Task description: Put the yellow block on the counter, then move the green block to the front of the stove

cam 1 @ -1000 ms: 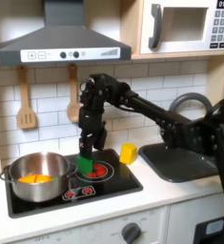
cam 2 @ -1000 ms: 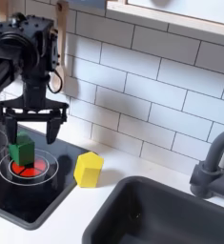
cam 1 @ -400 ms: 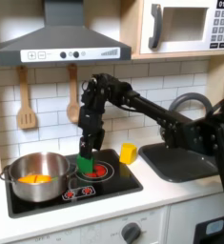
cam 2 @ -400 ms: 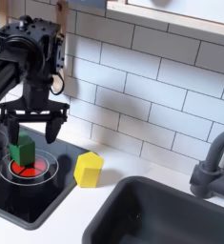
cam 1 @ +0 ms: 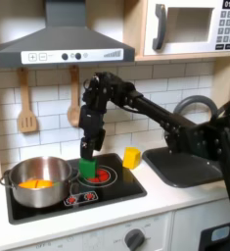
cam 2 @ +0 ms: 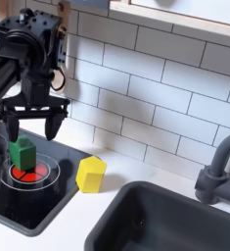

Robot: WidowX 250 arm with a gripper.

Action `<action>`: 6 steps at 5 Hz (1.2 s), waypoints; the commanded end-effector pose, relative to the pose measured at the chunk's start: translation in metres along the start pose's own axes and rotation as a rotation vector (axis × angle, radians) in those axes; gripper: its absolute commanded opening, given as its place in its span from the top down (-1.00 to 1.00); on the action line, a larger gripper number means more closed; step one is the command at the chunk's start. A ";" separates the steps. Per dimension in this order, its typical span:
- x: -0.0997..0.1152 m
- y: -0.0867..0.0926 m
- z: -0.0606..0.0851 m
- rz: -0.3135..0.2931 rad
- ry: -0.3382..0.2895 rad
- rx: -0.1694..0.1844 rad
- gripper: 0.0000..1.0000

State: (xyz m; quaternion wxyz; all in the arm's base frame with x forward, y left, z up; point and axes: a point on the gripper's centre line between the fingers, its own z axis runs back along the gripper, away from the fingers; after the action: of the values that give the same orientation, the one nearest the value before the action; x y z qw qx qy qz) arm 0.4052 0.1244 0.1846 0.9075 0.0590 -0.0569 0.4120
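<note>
Gripper (cam 2: 31, 124) is hanging spread wide and empty right over the green block (cam 2: 23, 153), which sits on the stove (cam 2: 19, 201) burner; yellow block (cam 2: 90, 174) is at its 3 o'clock on the counter (cam 2: 87, 216).

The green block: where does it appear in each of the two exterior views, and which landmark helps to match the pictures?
First exterior view: the green block stands left of centre on a red ring of the stove.
Second exterior view: it is at the left edge, on the same ring.
Shared landmark: the yellow block on the counter, to its right in both exterior views.
</note>
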 end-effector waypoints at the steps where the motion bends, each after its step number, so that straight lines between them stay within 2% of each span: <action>1: 0.002 0.003 -0.004 0.027 0.002 0.025 -1.00; 3: -0.001 0.004 -0.007 0.032 0.011 0.035 -1.00; 4: -0.001 0.001 -0.011 0.031 0.027 0.021 -1.00; 6: -0.002 0.003 -0.016 0.036 0.031 0.051 -1.00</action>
State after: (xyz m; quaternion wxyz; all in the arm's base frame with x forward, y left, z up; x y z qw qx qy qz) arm 0.4035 0.1274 0.1732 0.8987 0.0721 -0.0414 0.4306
